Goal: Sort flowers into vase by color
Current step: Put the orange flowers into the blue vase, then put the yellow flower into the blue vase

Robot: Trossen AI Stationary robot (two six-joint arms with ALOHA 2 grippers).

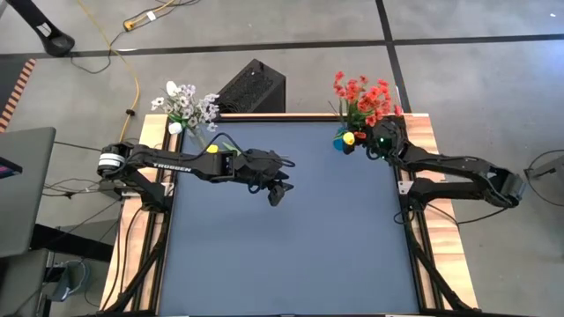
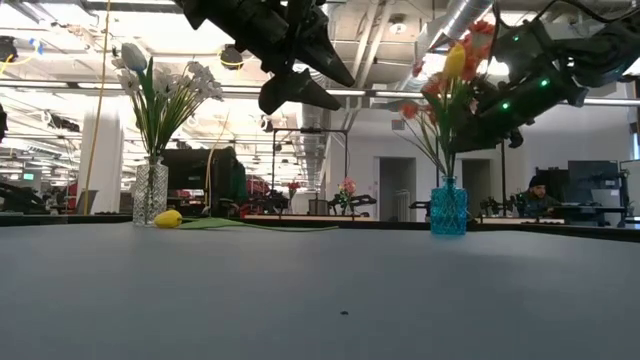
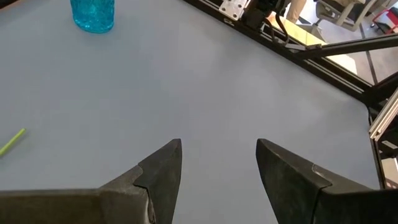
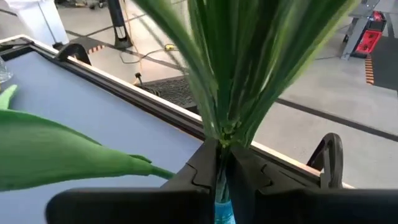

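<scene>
From above: left hand (image 1: 278, 191) over mid-counter (image 1: 291, 246), spread, empty; right hand (image 1: 374, 141) at blue vase (image 1: 340, 142).
Level: yellow flower (image 2: 168, 218) lying on counter by clear vase (image 2: 149, 192).
Right wrist: fingers (image 4: 208, 167) pinching green stem (image 4: 222, 168) above blue vase.

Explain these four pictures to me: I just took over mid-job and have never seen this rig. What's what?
Two dark robot arms work at a grey table. One picture looks straight down, one level across the tabletop, and two come from cameras on the wrists. The left end effector hangs open and empty above the table. The right end effector is closed on green flower stems at the blue glass vase of red flowers. A clear glass vase holds white flowers. One yellow flower lies on the table beside it.
</scene>
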